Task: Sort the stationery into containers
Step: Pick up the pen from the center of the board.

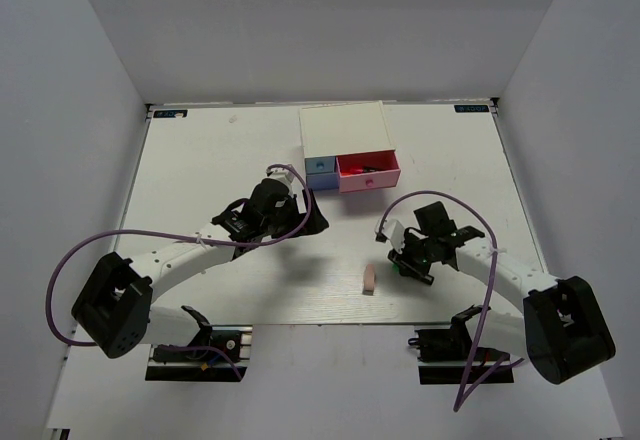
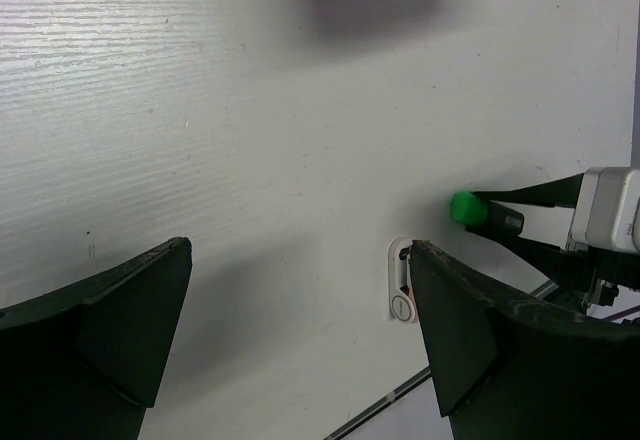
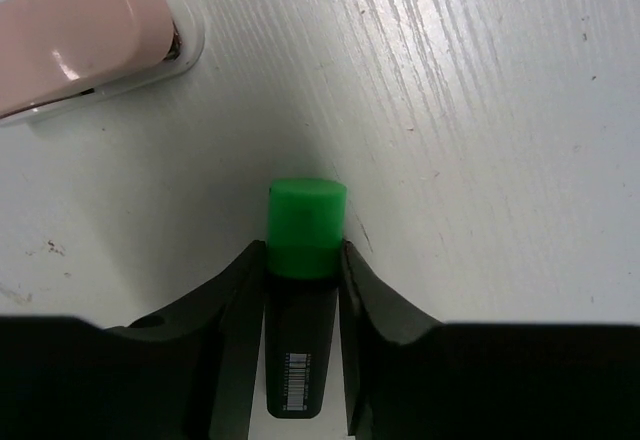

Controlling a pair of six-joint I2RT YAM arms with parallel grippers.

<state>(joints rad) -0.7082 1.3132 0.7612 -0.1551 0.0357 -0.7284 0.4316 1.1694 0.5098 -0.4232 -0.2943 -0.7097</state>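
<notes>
While the right gripper (image 3: 305, 260) clamps the green-capped highlighter (image 3: 306, 210), I'd lift clear and release low inside the open pink drawer (image 1: 368, 168). The left gripper (image 2: 300, 270) hangs, jaws apart.

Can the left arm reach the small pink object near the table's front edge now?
Probably yes. The left gripper is open and empty, and the pink object lies alone on the bare table. The right gripper, shut on the green highlighter, is close beside it.

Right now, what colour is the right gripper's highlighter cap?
Green highlighter cap, clearest in the right wrist view.
</notes>
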